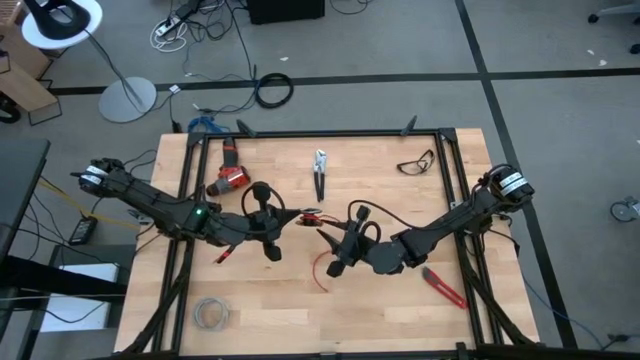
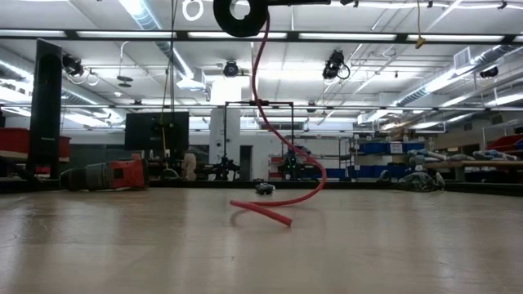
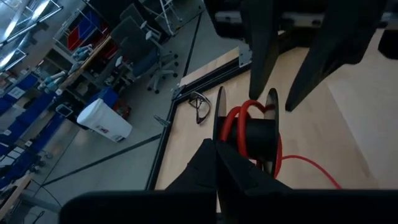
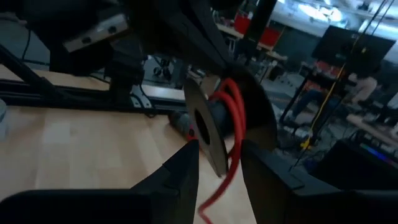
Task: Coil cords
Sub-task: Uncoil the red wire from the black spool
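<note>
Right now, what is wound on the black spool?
A few turns of red wire sit between the black spool flanges; its tail trails onto the wooden table. The spool's far side is hidden.

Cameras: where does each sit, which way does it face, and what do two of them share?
High: overhead, straight down on the table; both arms.
Low: table height, level across into the room; red wire hanging from the spool; little of the arms.
Left wrist: on left arm, past the shut left hand at the spool.
Right wrist: on right arm; partly open right hand straddles the red wire beside the spool.
Shared: both wrist views show the spool and red wire.
</note>
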Controlling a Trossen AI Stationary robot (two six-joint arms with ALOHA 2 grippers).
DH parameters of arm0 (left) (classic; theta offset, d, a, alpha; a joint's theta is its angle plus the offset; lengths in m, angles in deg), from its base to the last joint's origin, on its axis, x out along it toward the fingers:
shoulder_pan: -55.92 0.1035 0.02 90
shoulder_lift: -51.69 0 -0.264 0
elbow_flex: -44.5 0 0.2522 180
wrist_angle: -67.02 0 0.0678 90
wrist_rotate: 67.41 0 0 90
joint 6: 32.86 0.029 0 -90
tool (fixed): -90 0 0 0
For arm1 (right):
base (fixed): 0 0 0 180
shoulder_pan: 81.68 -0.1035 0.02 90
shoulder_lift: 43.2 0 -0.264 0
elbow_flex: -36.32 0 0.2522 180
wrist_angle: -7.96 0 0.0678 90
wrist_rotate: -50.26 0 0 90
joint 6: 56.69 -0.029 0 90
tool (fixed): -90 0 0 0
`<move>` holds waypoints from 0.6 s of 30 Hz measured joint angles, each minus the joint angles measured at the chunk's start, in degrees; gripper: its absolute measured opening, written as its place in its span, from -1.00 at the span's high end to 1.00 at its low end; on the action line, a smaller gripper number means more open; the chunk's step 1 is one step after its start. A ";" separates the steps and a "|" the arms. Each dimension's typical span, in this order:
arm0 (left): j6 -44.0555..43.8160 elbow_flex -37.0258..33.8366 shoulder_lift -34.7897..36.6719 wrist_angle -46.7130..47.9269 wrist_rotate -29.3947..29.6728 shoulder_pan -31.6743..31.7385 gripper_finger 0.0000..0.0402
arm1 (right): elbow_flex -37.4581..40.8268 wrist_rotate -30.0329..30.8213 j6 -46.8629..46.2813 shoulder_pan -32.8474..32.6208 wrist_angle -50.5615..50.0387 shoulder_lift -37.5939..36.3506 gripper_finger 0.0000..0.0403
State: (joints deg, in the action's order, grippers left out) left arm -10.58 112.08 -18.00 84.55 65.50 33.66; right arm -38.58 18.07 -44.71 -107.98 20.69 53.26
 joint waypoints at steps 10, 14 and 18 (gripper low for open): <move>0.20 -0.04 0.00 0.01 1.17 0.00 1.00 | 0.00 -1.38 -1.90 0.63 -0.89 0.00 0.43; 0.20 -0.04 0.00 0.01 1.41 0.00 1.00 | 0.00 -5.77 -1.62 0.67 0.66 0.00 0.44; 0.18 -0.04 0.00 0.04 1.41 0.00 1.00 | 0.00 -9.21 -1.15 0.65 2.18 0.00 0.46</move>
State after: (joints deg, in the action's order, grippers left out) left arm -10.40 112.04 -18.00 84.59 66.91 33.66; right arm -38.58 8.86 -45.86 -107.33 22.87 53.26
